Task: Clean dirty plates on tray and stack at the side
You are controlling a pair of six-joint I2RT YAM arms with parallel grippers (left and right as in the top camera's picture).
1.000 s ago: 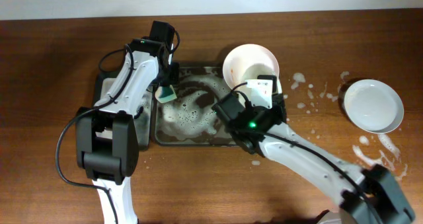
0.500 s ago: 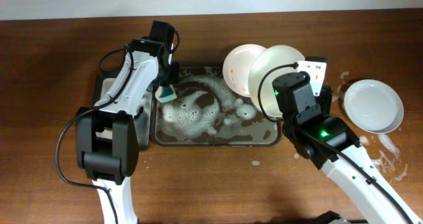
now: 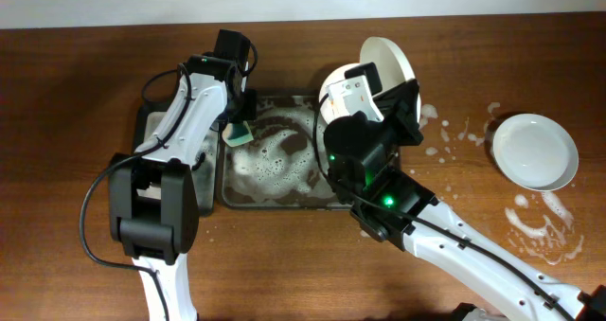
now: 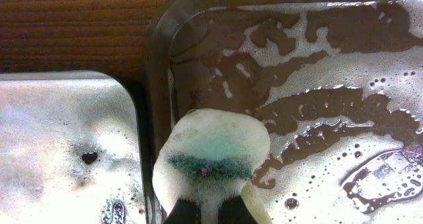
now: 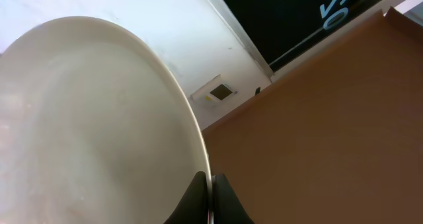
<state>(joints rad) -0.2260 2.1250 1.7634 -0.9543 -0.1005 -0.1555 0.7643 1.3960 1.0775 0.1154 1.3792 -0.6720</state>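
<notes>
Right tool (image 5: 210,187) pinching plate (image 5: 99,118) rim, tilted above tray (image 3: 275,205) far-right corner.

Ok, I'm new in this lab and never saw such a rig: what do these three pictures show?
A left arm and a right arm, both robotic, stand at a wooden table. The wide picture looks down from above; the other two come from a camera on each wrist. A soapy tray lies mid-table, a smaller tray beside it. The left gripper pinches a foamy sponge over the tray. The right gripper holds a white plate by its rim, lifted and tilted. A second plate sits at the tray's corner, partly hidden; a third plate lies on the table to the side, amid foam spatters.
</notes>
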